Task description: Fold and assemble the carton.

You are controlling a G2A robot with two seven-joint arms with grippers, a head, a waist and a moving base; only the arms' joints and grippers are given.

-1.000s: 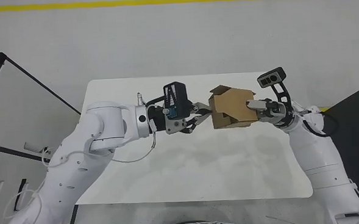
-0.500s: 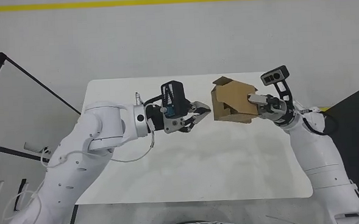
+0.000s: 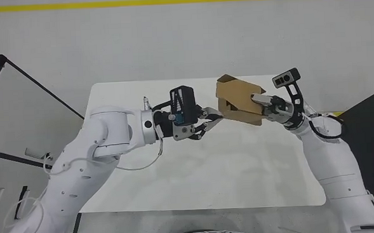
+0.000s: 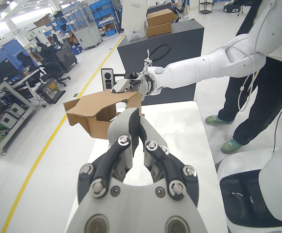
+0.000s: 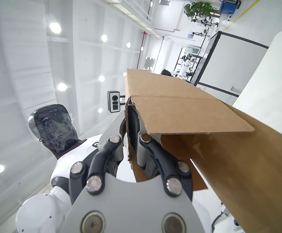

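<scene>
— Any writing to read on the brown cardboard carton (image 3: 239, 100)?
— None; the faces that show are plain.
— And the white table (image 3: 241, 177)?
— No print there. Marks in the room behind are too small to read.

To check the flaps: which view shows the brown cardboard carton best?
Left wrist view: the whole brown cardboard carton, open side and flaps. Top view shows its outside; right wrist view, close panels.

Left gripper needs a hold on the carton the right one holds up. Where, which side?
Likely the carton wall at its open end, coming in from the left gripper side: the opening faces it, so one finger fits inside, one outside. The right gripper clamps the far panel. Open it first.
</scene>
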